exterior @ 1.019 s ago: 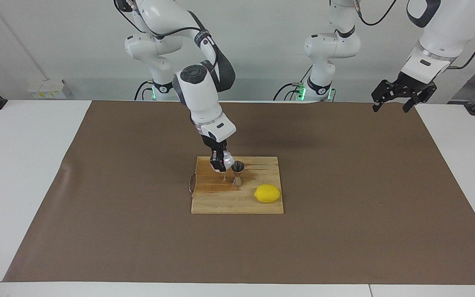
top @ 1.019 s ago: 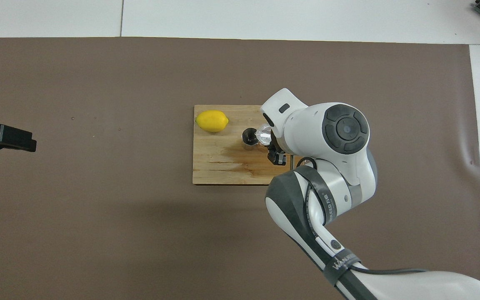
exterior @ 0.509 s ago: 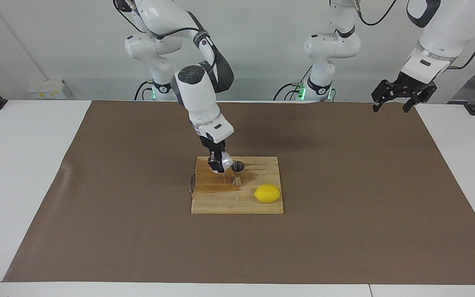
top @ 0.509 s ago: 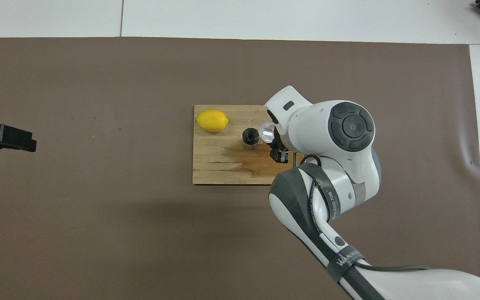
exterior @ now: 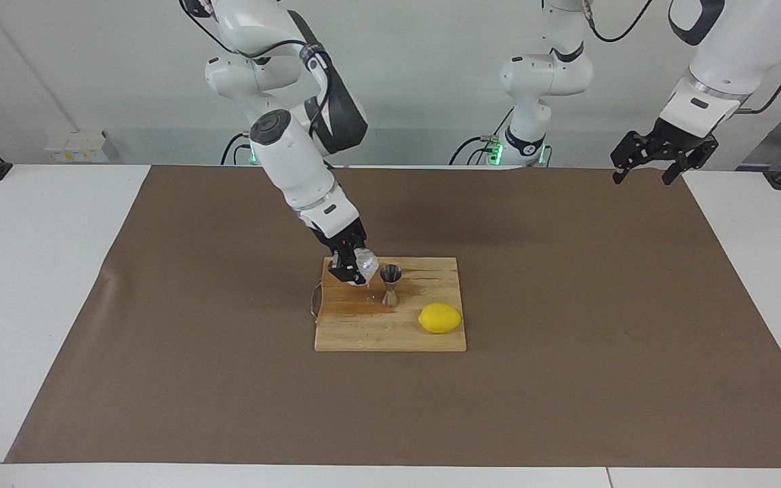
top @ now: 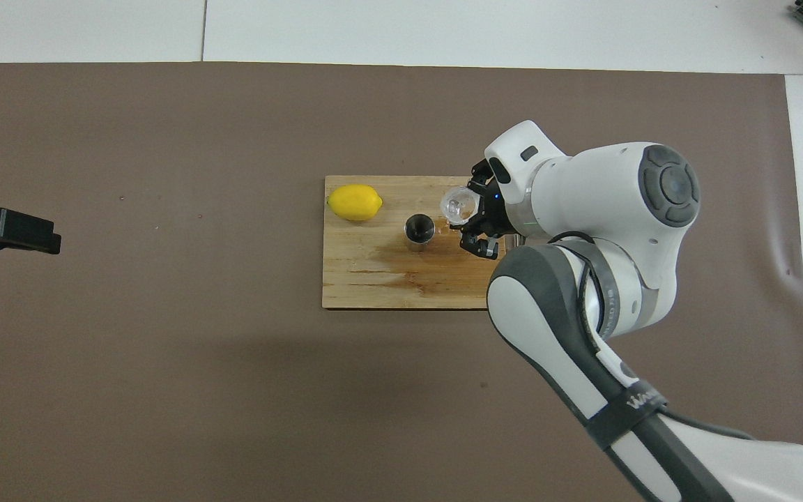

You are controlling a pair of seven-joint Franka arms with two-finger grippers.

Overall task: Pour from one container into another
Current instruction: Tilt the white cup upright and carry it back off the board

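Observation:
My right gripper (exterior: 355, 268) is shut on the small clear glass cup (exterior: 366, 262) and holds it tilted, low over the wooden cutting board (exterior: 377, 332). The cup is just beside the steel jigger (exterior: 390, 285), toward the right arm's end, and apart from it. In the overhead view the cup's open mouth (top: 459, 203) shows next to the jigger (top: 419, 229), with the right gripper (top: 477, 213) around it. The jigger stands upright on the board. My left gripper (exterior: 662, 161) is open and waits raised over the left arm's end of the table; it also shows in the overhead view (top: 8, 230).
A yellow lemon (exterior: 440, 318) lies on the board's corner farther from the robots, toward the left arm's end. A dark wet stain (top: 408, 265) spreads on the board (top: 346, 293) near the jigger. A brown mat (exterior: 567, 305) covers the table.
The right arm has moved slightly toward its own end. The cup has moved off the jigger's mouth and tipped back, its mouth now more upward. The left arm has not moved.

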